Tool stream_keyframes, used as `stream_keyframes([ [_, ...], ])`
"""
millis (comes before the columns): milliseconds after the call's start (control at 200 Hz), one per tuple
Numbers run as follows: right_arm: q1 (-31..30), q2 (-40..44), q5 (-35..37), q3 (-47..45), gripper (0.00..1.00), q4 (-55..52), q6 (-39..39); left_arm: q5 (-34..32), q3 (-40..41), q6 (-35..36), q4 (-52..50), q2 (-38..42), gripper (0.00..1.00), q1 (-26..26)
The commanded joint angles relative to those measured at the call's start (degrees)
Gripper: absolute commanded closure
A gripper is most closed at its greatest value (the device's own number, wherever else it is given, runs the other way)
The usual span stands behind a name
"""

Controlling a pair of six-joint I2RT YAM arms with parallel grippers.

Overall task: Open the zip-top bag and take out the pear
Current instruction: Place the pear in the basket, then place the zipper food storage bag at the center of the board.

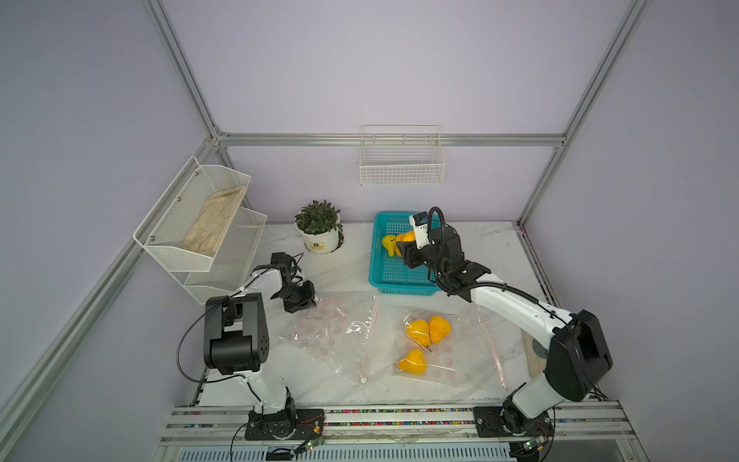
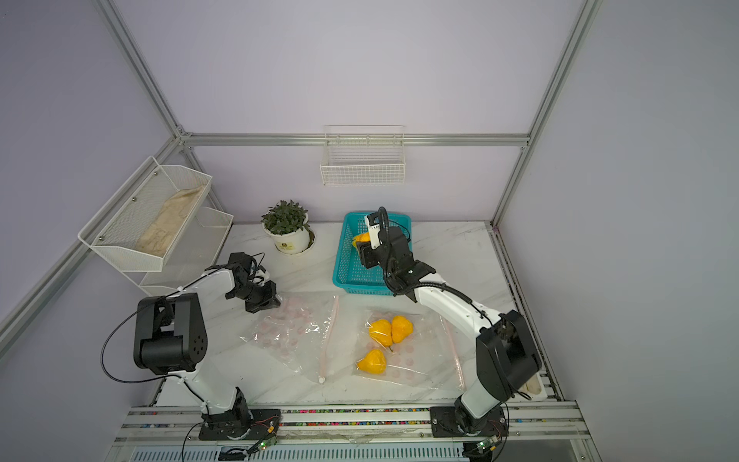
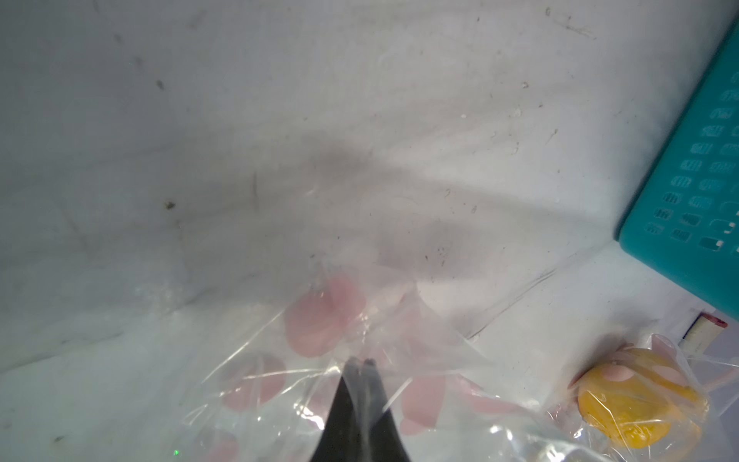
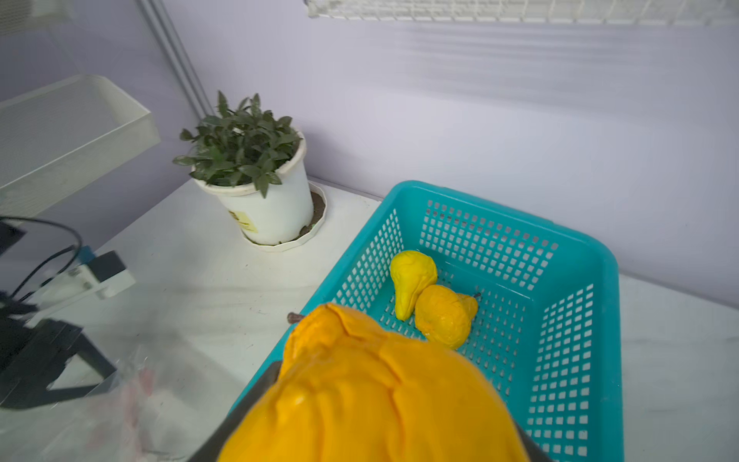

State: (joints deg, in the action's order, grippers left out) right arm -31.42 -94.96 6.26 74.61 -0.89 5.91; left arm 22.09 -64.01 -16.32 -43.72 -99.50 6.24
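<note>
My right gripper (image 4: 384, 432) is shut on an orange pear (image 4: 380, 400) and holds it above the left near part of the teal basket (image 4: 500, 208). Two more pears (image 4: 412, 280) (image 4: 444, 316) lie inside that basket. My left gripper (image 3: 360, 362) is shut on the far left corner of a clear zip-top bag (image 1: 336, 332) with pink dots; no fruit shows in this bag. A second clear bag (image 1: 460, 360) lies to its right with three orange pears (image 1: 418, 332) inside. In both top views the pear (image 1: 406, 237) (image 2: 362, 238) sits at the right gripper's tip.
A potted plant (image 1: 320, 230) stands left of the basket (image 1: 394, 280). A white mesh shelf (image 1: 200, 216) holding a cloth hangs at the left wall. A wire basket (image 1: 402, 160) hangs on the back wall. The left bag's pink zip strip (image 1: 370, 340) runs between the two bags.
</note>
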Motion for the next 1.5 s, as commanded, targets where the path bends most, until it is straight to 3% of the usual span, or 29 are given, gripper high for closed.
stream_keyframes([
  [0, 2.3, -7.3, 4.9, 6.3, 0.79, -6.3, 8.8, 0.2, 1.1, 0.1, 1.3, 3.0, 1.0, 0.4],
  [250, 3.7, -25.8, 20.5, 21.4, 0.68, -9.4, 17.9, -0.1, 1.7, -1.1, 2.0, 4.7, 1.0, 2.2],
  [470, 5.4, -35.6, 26.5, 29.6, 0.54, -9.2, 20.9, -0.2, 1.8, -1.0, 2.0, 4.9, 1.0, 2.6],
  [515, 5.8, -37.1, 26.8, 31.0, 0.48, -9.1, 21.0, -0.6, 1.9, -1.0, 2.0, 5.1, 1.0, 2.9],
  [600, 6.5, -39.4, 26.1, 33.9, 0.24, -9.9, 20.9, -2.2, 1.8, -1.0, 1.8, 5.6, 1.0, 3.1],
  [700, 6.8, -40.4, 24.5, 35.9, 0.08, -10.5, 20.1, -5.5, 1.6, -1.1, 1.3, 6.6, 1.0, 3.5],
  [755, 6.9, -39.8, 23.6, 36.1, 0.03, -10.1, 19.1, -7.3, 1.5, -1.4, 1.3, 7.5, 1.0, 3.8],
  [1070, 6.9, -25.3, 12.7, 27.3, 0.03, -8.1, 15.3, -12.8, -3.3, -3.8, 1.2, 11.6, 1.0, 8.8],
  [1495, 6.9, 0.1, 8.1, 5.1, 0.03, -12.0, 12.6, -11.6, -23.7, -11.7, 1.3, -0.3, 0.96, 8.4],
])
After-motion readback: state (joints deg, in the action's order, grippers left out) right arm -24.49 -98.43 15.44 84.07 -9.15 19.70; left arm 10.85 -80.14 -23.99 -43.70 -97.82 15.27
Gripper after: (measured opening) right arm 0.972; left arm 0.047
